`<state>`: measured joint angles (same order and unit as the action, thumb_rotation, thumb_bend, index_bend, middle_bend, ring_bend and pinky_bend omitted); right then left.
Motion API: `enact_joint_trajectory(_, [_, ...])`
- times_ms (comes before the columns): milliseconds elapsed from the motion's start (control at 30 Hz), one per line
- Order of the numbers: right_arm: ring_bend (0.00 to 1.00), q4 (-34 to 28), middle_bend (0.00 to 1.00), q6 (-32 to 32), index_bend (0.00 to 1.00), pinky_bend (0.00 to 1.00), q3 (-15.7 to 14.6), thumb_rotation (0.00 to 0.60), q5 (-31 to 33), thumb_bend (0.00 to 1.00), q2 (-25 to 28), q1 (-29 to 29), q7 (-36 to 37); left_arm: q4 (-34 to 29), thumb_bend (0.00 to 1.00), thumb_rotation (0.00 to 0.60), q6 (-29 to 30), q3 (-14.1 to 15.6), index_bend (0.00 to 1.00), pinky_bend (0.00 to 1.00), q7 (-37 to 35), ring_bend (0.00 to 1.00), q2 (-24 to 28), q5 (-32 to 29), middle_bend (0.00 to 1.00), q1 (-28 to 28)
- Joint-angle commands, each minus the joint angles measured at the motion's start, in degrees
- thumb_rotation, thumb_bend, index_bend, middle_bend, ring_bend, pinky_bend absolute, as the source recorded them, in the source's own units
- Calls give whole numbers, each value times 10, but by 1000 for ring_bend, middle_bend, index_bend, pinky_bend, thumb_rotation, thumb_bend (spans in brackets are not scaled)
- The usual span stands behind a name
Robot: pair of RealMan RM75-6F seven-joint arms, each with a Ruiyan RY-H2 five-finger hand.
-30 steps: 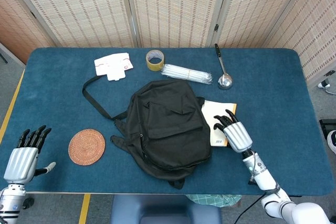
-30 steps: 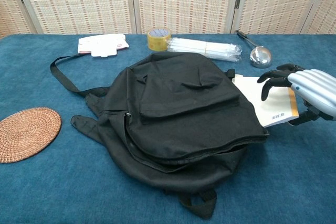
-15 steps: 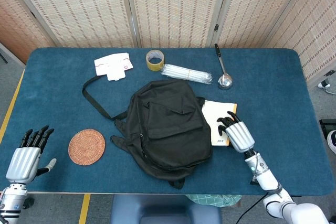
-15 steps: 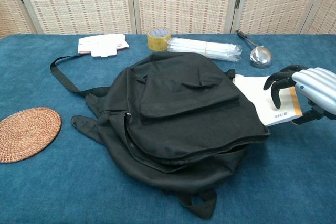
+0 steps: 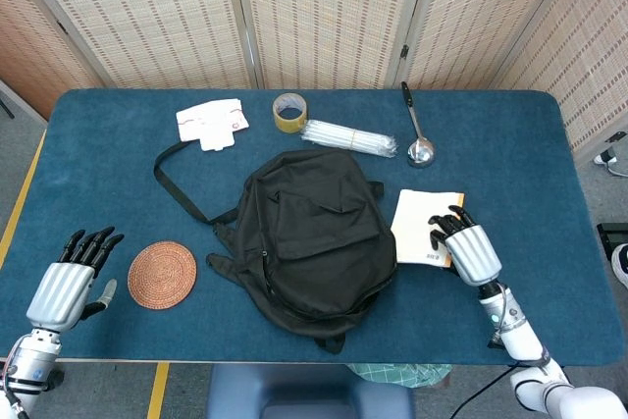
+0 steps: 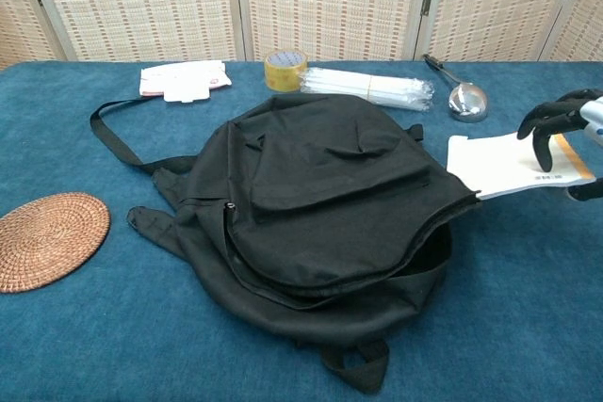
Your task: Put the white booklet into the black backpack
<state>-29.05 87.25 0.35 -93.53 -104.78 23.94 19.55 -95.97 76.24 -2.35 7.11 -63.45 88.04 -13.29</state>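
Observation:
The black backpack [image 5: 314, 233] lies flat in the middle of the blue table, and in the chest view its zipped mouth [image 6: 429, 251] gapes on its right side. The white booklet [image 5: 417, 228] lies just right of the bag, its left edge touching the bag's side. My right hand [image 5: 469, 247] grips the booklet's right end, fingers on top and thumb under the edge. In the chest view the booklet [image 6: 495, 162] looks slightly raised, with the right hand [image 6: 565, 120] at the frame's edge. My left hand [image 5: 71, 282] hovers open at the table's near left corner, holding nothing.
A woven coaster [image 5: 162, 274] sits left of the bag, close to my left hand. Along the far side lie a white card pack [image 5: 211, 122], a tape roll [image 5: 288, 111], a clear bundle of sticks [image 5: 348, 136] and a metal ladle [image 5: 420, 149]. The bag's strap [image 5: 172, 183] loops leftward.
My right hand has dragged the booklet rightward, out from under the backpack's edge. The left hand has shifted slightly right, towards the coaster.

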Motion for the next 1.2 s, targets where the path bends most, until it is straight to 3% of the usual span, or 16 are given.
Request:
enact_joint_trajectory(33, [378, -20, 390, 38, 716, 216, 11, 600, 2, 570, 25, -8, -19, 1, 543, 600, -13, -7, 147, 53, -5, 120, 6, 11, 99, -18])
enact_joint_trajectory(300, [380, -127, 390, 113, 716, 216, 37, 600, -14, 569, 113, 2, -96, 30, 533, 600, -61, -21, 164, 62, -49, 137, -2, 41, 101, -78])
enact_joint_trajectory(467, [380, -240, 390, 126, 716, 216, 51, 600, -32, 570, 183, 20, -171, 47, 459, 600, -94, -21, 165, 66, -57, 143, -14, 65, 104, -118])
enact_joint_trajectory(667, [377, -341, 390, 109, 716, 216, 64, 600, -40, 570, 241, 32, -236, 52, 288, 600, -130, -10, 173, 70, -69, 144, -34, 101, 109, -162])
enact_joint_trajectory(867, [377, -380, 390, 91, 716, 216, 70, 600, -41, 570, 263, 36, -268, 43, 245, 600, -161, -7, 174, 70, -82, 144, -59, 133, 109, -211])
enact_joint_trajectory(1200, [376, -391, 390, 73, 716, 216, 75, 600, -41, 573, 271, 38, -279, 46, 215, 600, -230, -14, 168, 65, -72, 141, -133, 145, 109, -294])
